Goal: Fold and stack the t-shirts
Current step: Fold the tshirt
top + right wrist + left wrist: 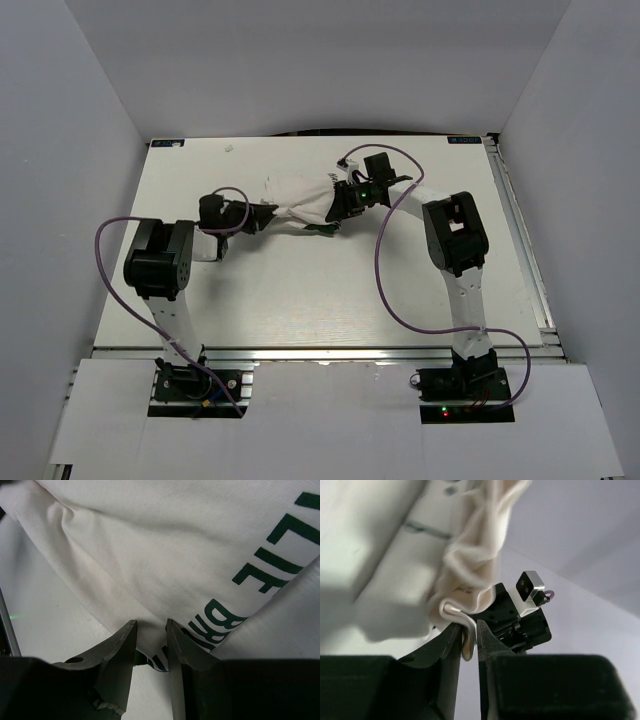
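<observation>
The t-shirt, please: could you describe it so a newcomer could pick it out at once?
On the white table, look toward the far middle. There a bunched white t-shirt stretches from the left gripper to the right gripper. It is the only cloth there, with dark green lettering.

Right wrist: t-shirt [165,545] lettering ran off the view's right edge, unreadable whole. Left wrist: nearest cloth blurred pale. From above, my left claw [257,217] tips too small to make out.
</observation>
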Available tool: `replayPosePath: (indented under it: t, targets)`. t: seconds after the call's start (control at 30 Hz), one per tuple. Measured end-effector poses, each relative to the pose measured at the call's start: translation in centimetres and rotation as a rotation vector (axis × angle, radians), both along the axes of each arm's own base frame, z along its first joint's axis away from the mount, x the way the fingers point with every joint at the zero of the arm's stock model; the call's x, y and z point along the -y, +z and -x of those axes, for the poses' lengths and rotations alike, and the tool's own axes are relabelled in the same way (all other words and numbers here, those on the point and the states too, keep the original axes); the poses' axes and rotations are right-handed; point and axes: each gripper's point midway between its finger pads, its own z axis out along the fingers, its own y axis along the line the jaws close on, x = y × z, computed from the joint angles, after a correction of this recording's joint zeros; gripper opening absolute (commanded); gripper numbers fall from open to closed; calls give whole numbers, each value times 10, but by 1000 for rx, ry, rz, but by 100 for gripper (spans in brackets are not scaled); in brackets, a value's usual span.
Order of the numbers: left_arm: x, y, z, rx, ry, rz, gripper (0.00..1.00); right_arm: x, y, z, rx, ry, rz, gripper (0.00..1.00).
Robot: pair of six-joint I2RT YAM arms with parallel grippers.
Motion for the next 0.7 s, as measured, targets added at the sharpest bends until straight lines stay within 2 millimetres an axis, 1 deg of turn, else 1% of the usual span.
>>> replayPosePath:
  t: [0.13,0.23,0.37,0.4,0.47,0.5,0.57,0.6,0.63,0.67,0.7]
  targets:
    - [-5,21,-20,93,-57,-76,28,0,0,0,-1,-2,0,37]
    - [-3,39,-32,163,-108,-125,28,0,0,0,-2,-2,1,37]
    - [1,57,-40,232,-173,-175,30,1,0,0,-2,-4,1,37]
    - [2,58,-40,241,-187,-185,37,1,0,0,-2,-4,1,37]
    - [3,58,-40,244,-211,-206,41,1,0,-1,-2,-4,1,37]
    - [3,56,-39,238,-222,-218,47,1,0,0,-2,-4,1,37]
    - [2,50,-37,216,-241,-250,54,1,0,-1,-2,-4,1,37]
    - [0,46,-36,202,-245,-270,59,1,0,-1,-2,-4,1,37]
    - [-3,43,-36,189,-244,-296,71,1,0,-1,-2,-4,1,37]
    - [-6,40,-34,175,-243,-322,74,1,0,-1,-2,-4,1,37]
    - [-10,37,-32,156,-235,-342,83,1,0,-1,-2,-4,1,37]
